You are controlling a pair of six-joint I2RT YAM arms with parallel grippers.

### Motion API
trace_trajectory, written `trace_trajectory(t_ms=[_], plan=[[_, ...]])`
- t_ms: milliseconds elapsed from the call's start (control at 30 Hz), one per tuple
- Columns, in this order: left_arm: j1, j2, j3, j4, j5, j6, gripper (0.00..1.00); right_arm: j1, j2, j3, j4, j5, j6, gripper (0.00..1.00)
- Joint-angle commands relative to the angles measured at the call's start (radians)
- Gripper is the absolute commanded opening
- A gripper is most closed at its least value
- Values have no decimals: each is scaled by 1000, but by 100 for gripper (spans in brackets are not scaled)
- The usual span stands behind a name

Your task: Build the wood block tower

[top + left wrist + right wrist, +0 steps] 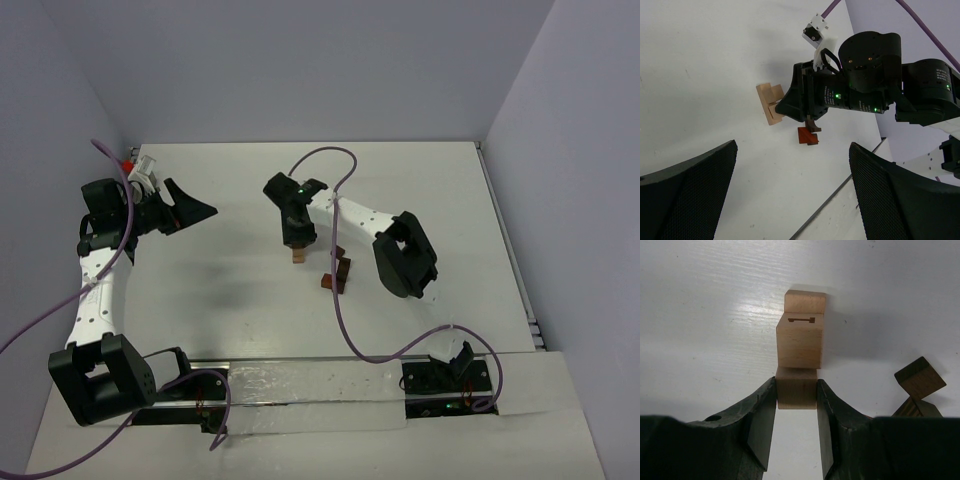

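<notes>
Three light tan wooden blocks (pixel 800 342) lie touching in a short line near the middle of the white surface (pixel 220 300). The nearest tan block (pixel 796 392) is clamped between the right fingers (pixel 760 415), pinched on two opposite flat sides. Dark reddish-brown blocks (pixel 920 377) sit just beside them to the right, tilted against each other and not yet part of any stack. The left fingers (pixel 690 195) stand wide apart and hold nothing, off at the left side of the surface and pointing towards the work.

These pieces look like light, stiff, solid wood with smooth faces. They should not crush or bend, but they are small next to the fingers and could twist or slip out if gripped on a corner. The best hold is square across two parallel faces, near the block's middle, as the right fingers have it. The middle tan block carries a narrow slot (pixel 801 319) on its upper face, so orientation probably matters. A narrow stack of such light cubes would topple at a slight nudge, so any release should be gentle. Whether the gripped block rests on the surface or hangs just above it, I cannot tell.
</notes>
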State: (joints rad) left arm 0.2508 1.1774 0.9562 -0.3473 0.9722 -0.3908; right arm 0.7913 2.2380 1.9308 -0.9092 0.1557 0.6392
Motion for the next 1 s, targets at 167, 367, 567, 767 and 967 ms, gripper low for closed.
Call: trace_trajectory(t_ms=[167,367,567,767,967], plan=[[7,-2,6,31,8,-3,98,-9,17,12,2,2,11,51],[7,-1,6,33,8,-3,98,-9,15,4,8,-13,9,70],[7,-1,7,34,10,-3,98,-7,6,-3,12,-28,2,77],[7,-4,28,0,24,30,99,9,-105,-49,48,-62,-62,89],[8,-9,58,-50,69,67,99,11,-322,-170,110,-74,-167,100]])
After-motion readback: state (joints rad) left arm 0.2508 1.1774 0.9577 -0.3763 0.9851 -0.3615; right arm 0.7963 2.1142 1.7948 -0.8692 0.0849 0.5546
